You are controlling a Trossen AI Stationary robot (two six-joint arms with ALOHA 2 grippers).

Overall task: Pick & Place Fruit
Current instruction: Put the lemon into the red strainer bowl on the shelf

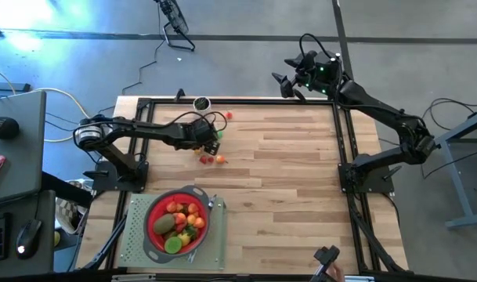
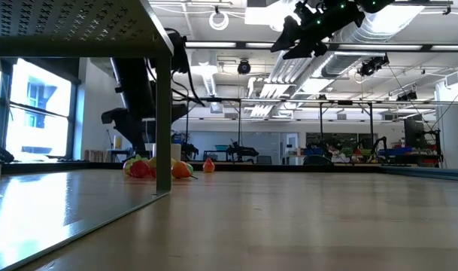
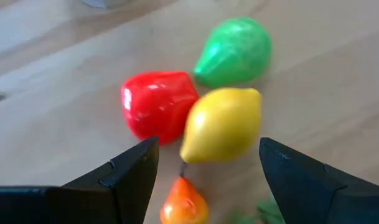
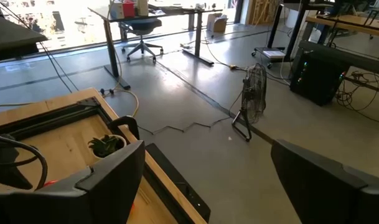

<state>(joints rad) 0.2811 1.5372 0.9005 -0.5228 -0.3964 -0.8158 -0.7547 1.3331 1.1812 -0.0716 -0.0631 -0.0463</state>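
Observation:
A small cluster of toy fruit (image 1: 211, 159) lies on the wooden table, left of centre. In the left wrist view it shows as a yellow lemon (image 3: 221, 124), a red fruit (image 3: 158, 106), a green pear (image 3: 236, 51) and a small orange fruit (image 3: 184, 202). My left gripper (image 3: 208, 177) hovers open just over them, slanting down, one finger on either side of the lemon without touching it; from above it (image 1: 212, 145) shows at the cluster's far side. My right gripper (image 1: 289, 84) waits open, high above the table's far edge.
A red strainer (image 1: 155, 205) with a grey rim, holding several fruits, stands on a grey-green metal stand at the near left. One lone red fruit (image 1: 229, 116) and a small white pot with a dark green plant lie near the far edge. Bare wood spreads to the right.

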